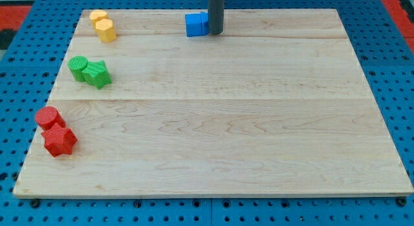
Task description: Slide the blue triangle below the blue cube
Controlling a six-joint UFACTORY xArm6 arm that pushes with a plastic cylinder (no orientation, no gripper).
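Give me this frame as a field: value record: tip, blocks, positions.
tip: my tip, view's top centre, against the right side of the blue blocks
blue: two blocks visible, touching
yellow: two blocks, touching, view's top left
green: cylinder and star-like block, touching, left edge
red: cylinder and star-like block, touching, lower left
board: wooden, on blue pegboard
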